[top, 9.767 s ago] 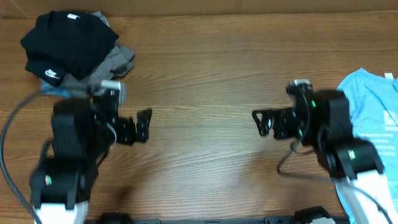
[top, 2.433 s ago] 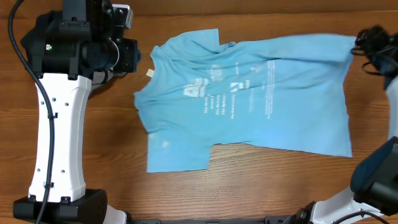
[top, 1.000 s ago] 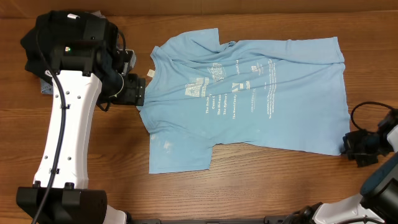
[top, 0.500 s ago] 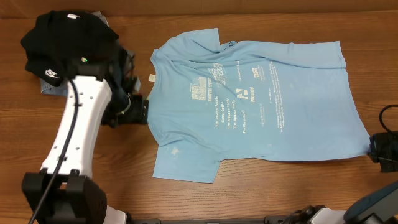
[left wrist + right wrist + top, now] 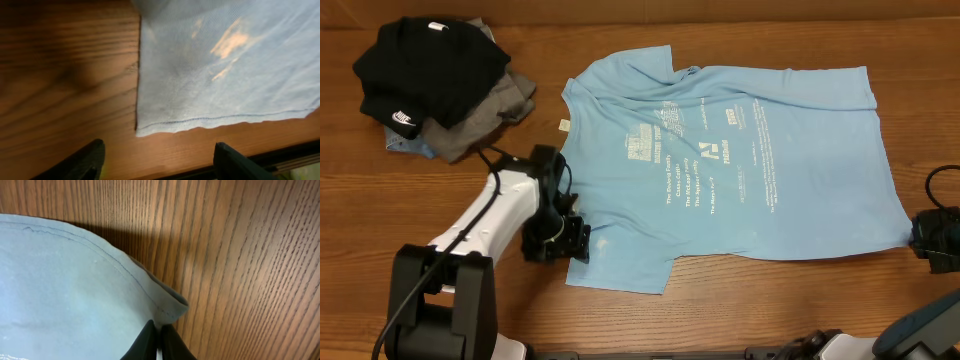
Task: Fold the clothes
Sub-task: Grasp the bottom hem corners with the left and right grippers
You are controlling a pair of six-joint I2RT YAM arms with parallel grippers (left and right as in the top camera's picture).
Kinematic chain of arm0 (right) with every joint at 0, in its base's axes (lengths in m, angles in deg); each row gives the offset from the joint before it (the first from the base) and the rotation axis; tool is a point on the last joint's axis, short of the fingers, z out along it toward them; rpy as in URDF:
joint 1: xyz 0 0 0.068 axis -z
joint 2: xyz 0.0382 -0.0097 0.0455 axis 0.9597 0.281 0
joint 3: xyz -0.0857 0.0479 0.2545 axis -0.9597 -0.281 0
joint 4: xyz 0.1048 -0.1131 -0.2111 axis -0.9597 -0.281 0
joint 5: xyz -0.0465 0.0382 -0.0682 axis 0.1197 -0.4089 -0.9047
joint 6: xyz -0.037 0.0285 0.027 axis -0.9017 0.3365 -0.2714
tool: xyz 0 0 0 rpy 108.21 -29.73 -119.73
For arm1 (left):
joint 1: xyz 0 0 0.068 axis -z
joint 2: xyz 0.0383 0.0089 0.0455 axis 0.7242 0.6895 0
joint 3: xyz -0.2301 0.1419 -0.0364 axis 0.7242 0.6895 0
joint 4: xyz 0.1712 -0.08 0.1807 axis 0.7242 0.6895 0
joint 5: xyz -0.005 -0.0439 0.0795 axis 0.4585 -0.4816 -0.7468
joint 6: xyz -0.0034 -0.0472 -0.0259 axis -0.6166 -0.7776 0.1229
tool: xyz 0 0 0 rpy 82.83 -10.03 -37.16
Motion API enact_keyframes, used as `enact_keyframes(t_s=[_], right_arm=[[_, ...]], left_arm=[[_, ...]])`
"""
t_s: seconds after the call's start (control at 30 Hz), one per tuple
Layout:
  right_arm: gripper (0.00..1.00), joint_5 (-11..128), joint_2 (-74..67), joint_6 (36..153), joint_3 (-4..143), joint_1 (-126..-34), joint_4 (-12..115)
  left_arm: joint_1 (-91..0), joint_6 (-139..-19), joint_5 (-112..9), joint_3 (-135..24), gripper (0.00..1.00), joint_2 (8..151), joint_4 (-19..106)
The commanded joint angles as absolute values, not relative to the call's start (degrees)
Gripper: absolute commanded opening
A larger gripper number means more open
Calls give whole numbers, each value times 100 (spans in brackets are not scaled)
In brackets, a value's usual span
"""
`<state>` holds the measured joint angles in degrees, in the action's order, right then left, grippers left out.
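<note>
At the table's (image 5: pixel 740 310) right edge, the right gripper (image 5: pixel 158 331), fingers pressed together, pinches the hem corner of the t-shirt (image 5: pixel 740 150). The left gripper (image 5: pixel 159 151) hovers spread over a sleeve corner. The t-shirt lies flat mid-table, print up, well apart from the black garment (image 5: pixel 430 65).

Brown wooden table (image 5: pixel 770 310). Bears 1 blue t-shirt (image 5: pixel 720 160) spread flat, print up, across centre and right. Bears 1 heap at far-left corner: black garment (image 5: pixel 430 70) over grey garment (image 5: pixel 490 110).

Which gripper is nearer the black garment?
Left. The left gripper is below and right of the black garment, at the sleeve of the t-shirt; the right gripper is far to the right, pinching the hem corner.
</note>
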<state>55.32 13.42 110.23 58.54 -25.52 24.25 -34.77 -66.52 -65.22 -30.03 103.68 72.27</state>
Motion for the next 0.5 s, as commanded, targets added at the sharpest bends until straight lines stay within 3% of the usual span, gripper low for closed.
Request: enact_keyframes(t_s=[0.0, 0.07, 0.13, 0.23, 0.33, 0.37, 0.47], right_arm=[[8, 5457, 1316, 11051, 5941, -2574, 2454], [8, 5459, 1316, 11051, 5941, -2574, 2449], [8, 5459, 1316, 11051, 5941, -2574, 2449], [8, 5459, 1316, 11051, 5941, -2574, 2447], [8, 5462, 1316, 11051, 5941, -2574, 2445], [8, 5459, 1316, 11051, 5941, -2574, 2443], [8, 5462, 1316, 11051, 5941, -2574, 2408]], left_arm=[[-3306, -7072, -6439, -2522, 67, 10305, 6867], [-3256, -7190, -6450, -2321, 63, 10305, 6626], [-3243, -7255, -6452, -2137, 53, 10305, 6381], [-3265, -7332, -6454, -2102, 24, 10303, 6331], [-3263, -7430, -6426, -2102, 9, 10305, 6270], [-3265, -7469, -6395, -2102, 4, 10305, 6274], [-3317, -7452, -6028, -2120, 4, 10292, 6381]])
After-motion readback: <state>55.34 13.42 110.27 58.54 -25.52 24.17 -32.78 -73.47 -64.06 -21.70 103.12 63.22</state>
